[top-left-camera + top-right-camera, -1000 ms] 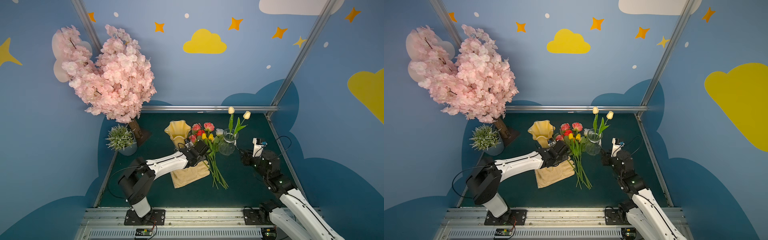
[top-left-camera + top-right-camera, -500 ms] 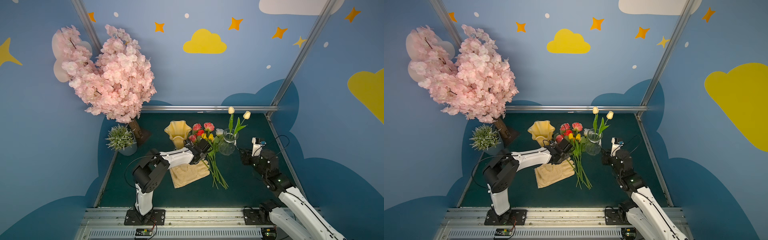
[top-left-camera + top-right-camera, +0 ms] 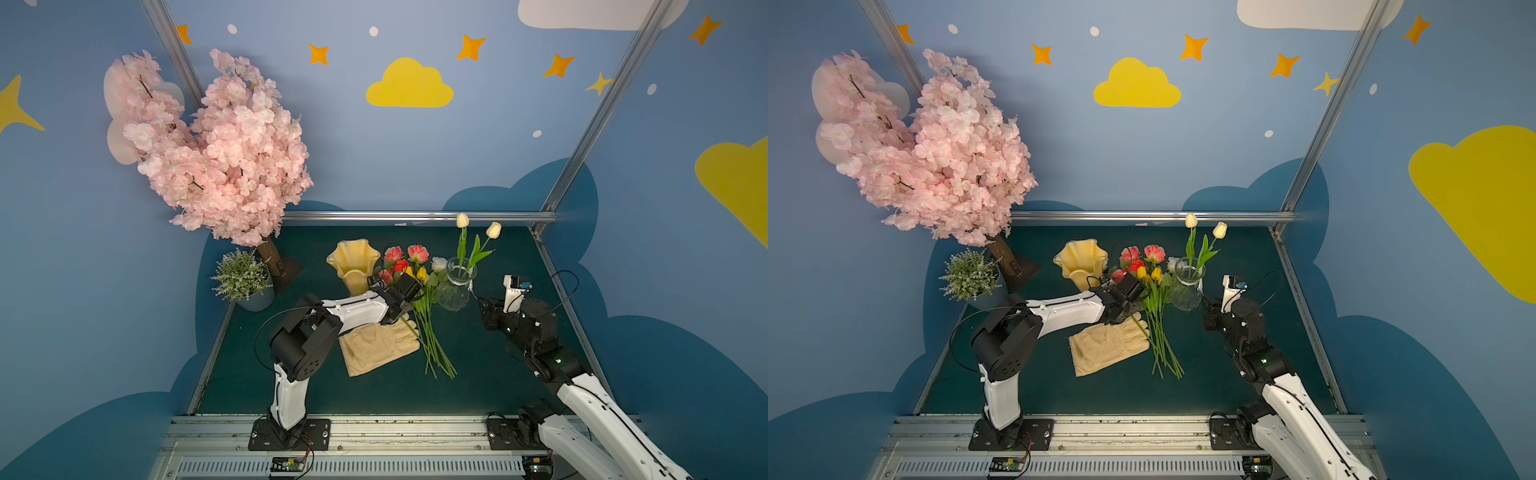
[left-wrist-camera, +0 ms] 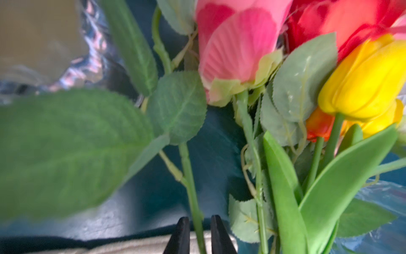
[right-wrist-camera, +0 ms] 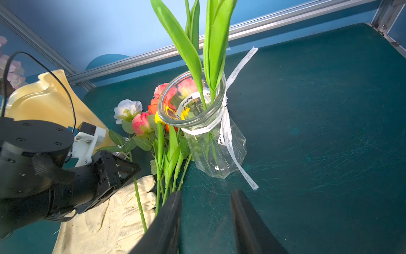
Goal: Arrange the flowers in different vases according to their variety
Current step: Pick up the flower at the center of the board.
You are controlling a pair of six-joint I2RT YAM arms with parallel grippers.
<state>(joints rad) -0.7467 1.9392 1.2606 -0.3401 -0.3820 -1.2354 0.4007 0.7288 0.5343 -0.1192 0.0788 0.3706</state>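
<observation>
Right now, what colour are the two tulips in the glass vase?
Cream tulips, clearest in a top view.

There were one amber vase, one glass vase, two cream tulips, one glove, one blossom tree, one potted plant.

Staged robot-lab booth: cloud-painted walls, alu frame, 2 bolted arms.

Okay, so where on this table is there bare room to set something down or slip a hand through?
Free: the front strip of the table between the glove and the rail, and the back right corner past the glass vase. Crowded: between the yellow vase and glass vase, where flowers, glove and left gripper bunch.
</observation>
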